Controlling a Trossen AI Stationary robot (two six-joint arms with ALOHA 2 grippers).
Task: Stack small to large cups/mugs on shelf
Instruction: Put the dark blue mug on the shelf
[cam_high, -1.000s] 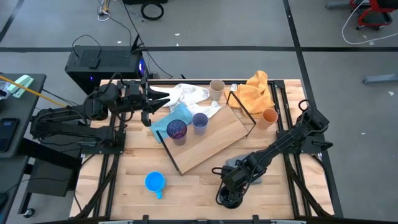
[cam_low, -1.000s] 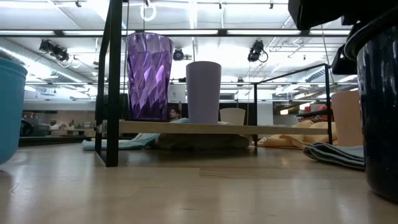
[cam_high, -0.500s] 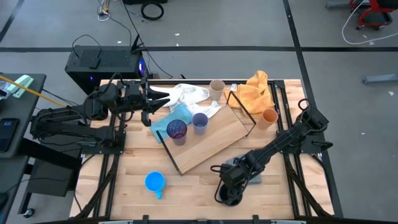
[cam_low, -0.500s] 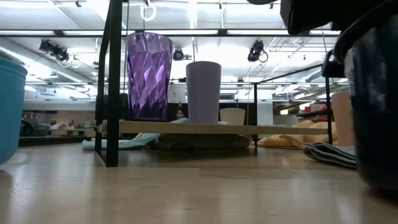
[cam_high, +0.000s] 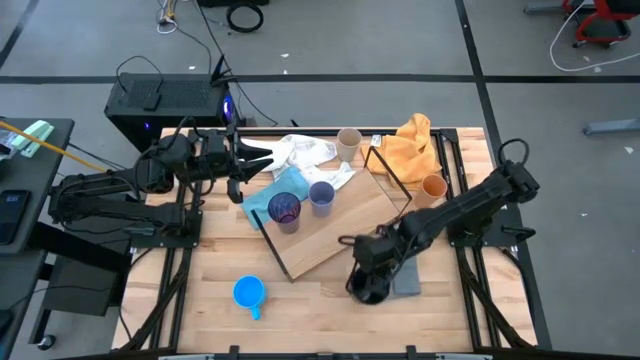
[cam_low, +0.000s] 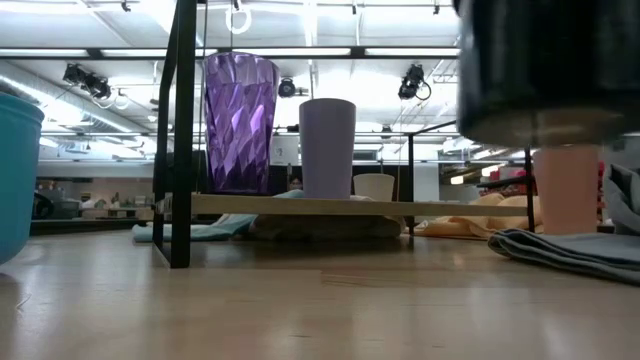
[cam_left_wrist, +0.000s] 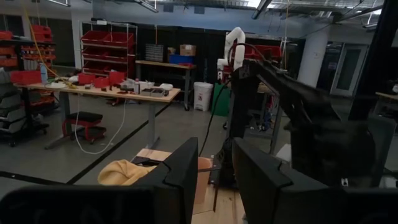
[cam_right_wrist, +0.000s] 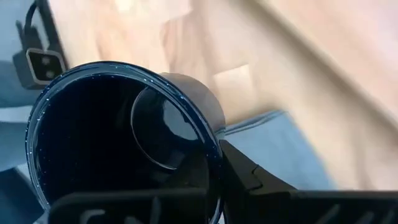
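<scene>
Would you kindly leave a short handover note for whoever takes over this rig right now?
Right gripper: shut on the black mug, held above the table by the grey cloth.
Left gripper: open, empty, waiting at the table's far left side.
Done: dark purple tumbler and lavender cup stand side by side on the shelf.
Left: the black mug, plus the bright blue mug, beige cup and orange cup, the last three on the table. Nothing is nested.

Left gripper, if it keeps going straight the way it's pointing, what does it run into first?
Probably the white cloth, lying just ahead of the left gripper at the table's back edge. The beige cup stands farther along that line. Height is unclear, so the gripper might pass above the cloth.
</scene>
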